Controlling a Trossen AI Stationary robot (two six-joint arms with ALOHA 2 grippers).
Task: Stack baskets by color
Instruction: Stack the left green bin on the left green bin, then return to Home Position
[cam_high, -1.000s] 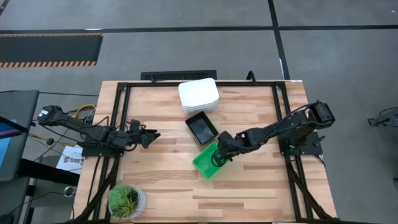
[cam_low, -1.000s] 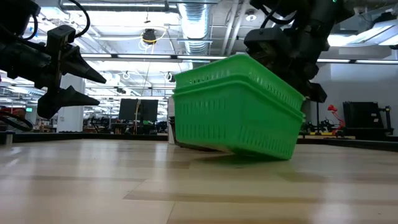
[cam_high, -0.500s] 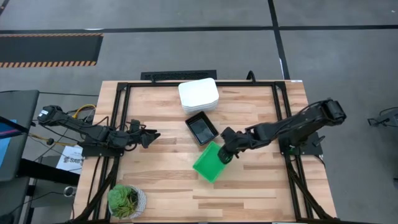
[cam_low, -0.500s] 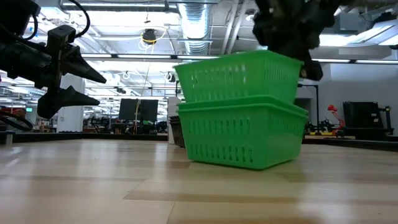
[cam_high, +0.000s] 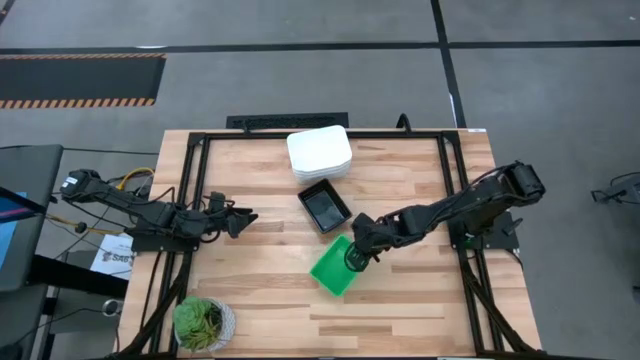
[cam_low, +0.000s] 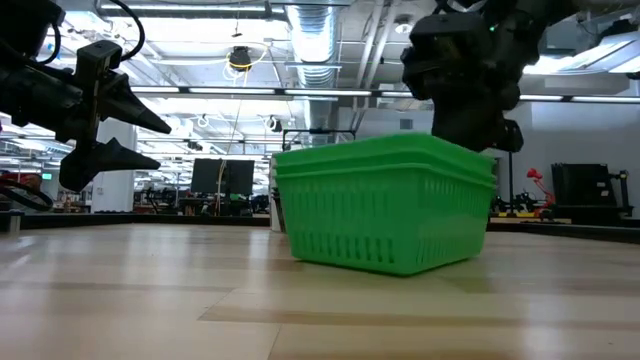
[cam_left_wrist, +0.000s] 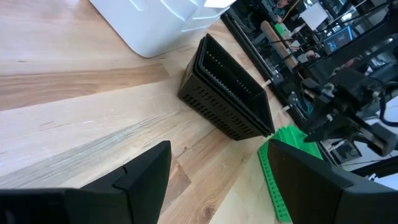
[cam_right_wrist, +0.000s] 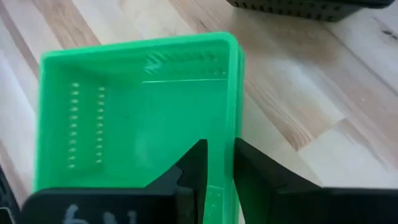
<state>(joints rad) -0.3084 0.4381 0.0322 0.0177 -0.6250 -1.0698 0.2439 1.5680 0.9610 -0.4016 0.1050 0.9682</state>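
Green baskets (cam_high: 334, 268) sit nested, right tool (cam_high: 357, 256) slightly parted astride their rim.

Room: grey concrete floor (cam_high: 300, 80) with hazard-striped mat (cam_high: 80, 78); exposed ceiling ducts (cam_low: 310, 30), strip lights, distant workstations with dark monitors (cam_low: 222, 175).

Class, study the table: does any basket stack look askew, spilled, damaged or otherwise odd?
Nothing stands out. The translucent green plastic baskets sit nested and level on the wooden table, with the right gripper at their rim. The black slotted baskets and white baskets are tidily stacked. The left gripper waits apart.
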